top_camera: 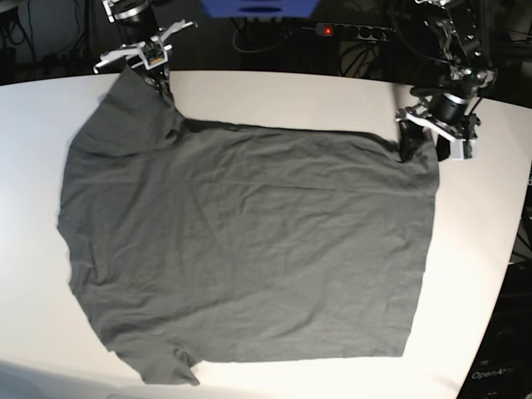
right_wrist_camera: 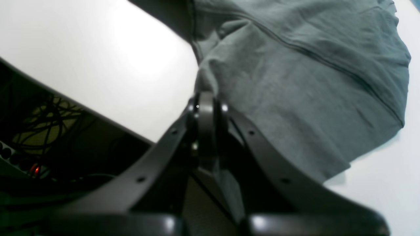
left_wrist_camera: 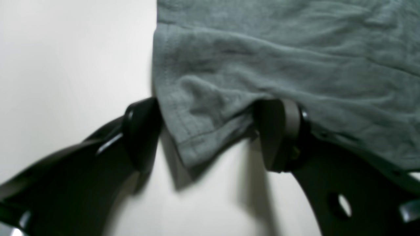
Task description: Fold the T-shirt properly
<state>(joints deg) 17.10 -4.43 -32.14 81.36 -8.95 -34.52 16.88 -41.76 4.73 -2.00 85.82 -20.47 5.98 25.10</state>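
The dark grey T-shirt (top_camera: 249, 241) lies spread flat on the white table (top_camera: 474, 216), wrinkled. In the base view my right gripper (top_camera: 158, 79) is at the far-left corner, on the shirt's sleeve. The right wrist view shows this gripper (right_wrist_camera: 205, 105) shut, with a fold of the T-shirt (right_wrist_camera: 295, 91) pinched between its fingers. My left gripper (top_camera: 413, 141) stands at the shirt's far-right corner. Seen from the left wrist, that gripper (left_wrist_camera: 210, 134) is open and a hemmed corner of the T-shirt (left_wrist_camera: 279, 59) lies between its fingers; the cloth lies beside and behind the right finger (left_wrist_camera: 279, 134).
A power strip (top_camera: 345, 32) with a red light and a blue object (top_camera: 258, 7) sit behind the table's far edge. Cables (right_wrist_camera: 42, 131) hang in the dark below the table edge beside my right gripper. The table's right edge curves away near my left arm.
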